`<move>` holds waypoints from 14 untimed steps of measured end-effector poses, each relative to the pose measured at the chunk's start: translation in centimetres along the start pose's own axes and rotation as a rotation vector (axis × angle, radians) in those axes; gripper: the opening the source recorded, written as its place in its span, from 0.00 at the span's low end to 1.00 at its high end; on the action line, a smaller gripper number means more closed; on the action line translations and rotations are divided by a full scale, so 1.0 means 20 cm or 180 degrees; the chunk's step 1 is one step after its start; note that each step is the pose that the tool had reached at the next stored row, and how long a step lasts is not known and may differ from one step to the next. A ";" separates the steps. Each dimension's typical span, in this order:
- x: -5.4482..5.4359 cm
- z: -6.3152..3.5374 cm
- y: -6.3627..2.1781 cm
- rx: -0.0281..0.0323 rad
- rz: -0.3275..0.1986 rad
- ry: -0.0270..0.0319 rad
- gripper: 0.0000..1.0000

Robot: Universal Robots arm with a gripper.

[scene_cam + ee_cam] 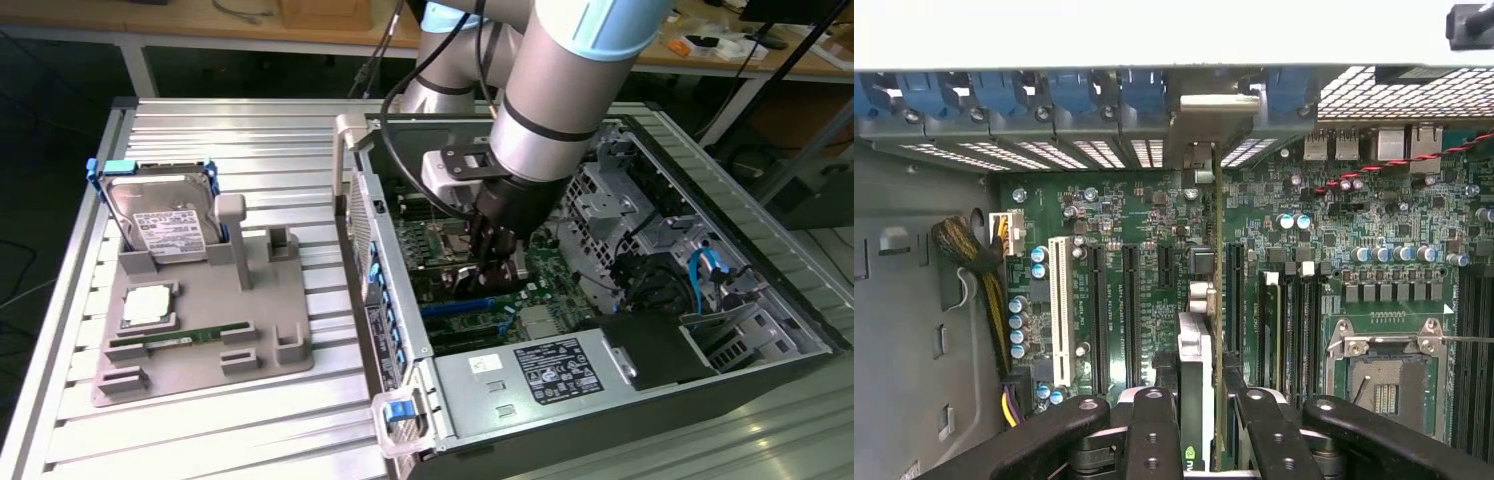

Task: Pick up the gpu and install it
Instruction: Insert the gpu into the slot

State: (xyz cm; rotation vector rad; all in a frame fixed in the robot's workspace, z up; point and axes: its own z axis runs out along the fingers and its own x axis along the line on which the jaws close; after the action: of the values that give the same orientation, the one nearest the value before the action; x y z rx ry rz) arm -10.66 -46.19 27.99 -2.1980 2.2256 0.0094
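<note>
While jaws clamp gpu (1199,400) edge-on between them, card stands over motherboard (1134,210) slots.

Near end of the gpu (1218,280) hidden between fingers of the hand (1204,400); motherboard (1144,220) print too small to read.
</note>
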 end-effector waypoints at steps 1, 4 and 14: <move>0.00 0.000 0.002 0.0000 0.0000 0.0000 0.27; 0.00 0.000 0.006 0.0000 0.0000 0.0000 0.27; 0.00 0.019 0.008 0.0000 0.0000 -0.0003 0.27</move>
State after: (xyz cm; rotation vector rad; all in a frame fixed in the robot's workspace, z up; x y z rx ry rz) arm -10.83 -46.19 27.60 -2.1975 2.2251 0.0106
